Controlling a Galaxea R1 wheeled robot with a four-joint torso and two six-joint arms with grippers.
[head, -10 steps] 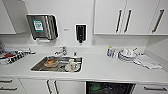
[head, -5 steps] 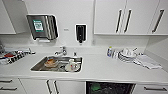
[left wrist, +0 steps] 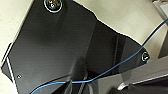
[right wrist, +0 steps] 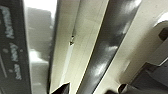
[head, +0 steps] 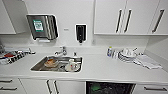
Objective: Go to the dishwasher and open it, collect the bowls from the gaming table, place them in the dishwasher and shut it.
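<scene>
The dishwasher [head: 117,88] shows at the lower edge of the head view, under the white counter, as a dark opening. A green shape [head: 96,87], perhaps the bright green bowl, lies inside it at the left. In the right wrist view a brushed grey bar [right wrist: 112,45] runs close past the camera, beside a dark panel with pale lettering [right wrist: 11,50]; it may be the dishwasher's handle, but I cannot tell. Two dark tips of my right gripper [right wrist: 91,89] sit on either side of that bar. The gaming table is out of view.
A steel sink [head: 37,67] holds dirty dishes. White plates [head: 126,55] and a cloth [head: 147,62] lie on the counter [head: 105,68] at the right. Wall cupboards hang above, with a paper dispenser [head: 42,26] and a soap dispenser [head: 80,33] on the wall.
</scene>
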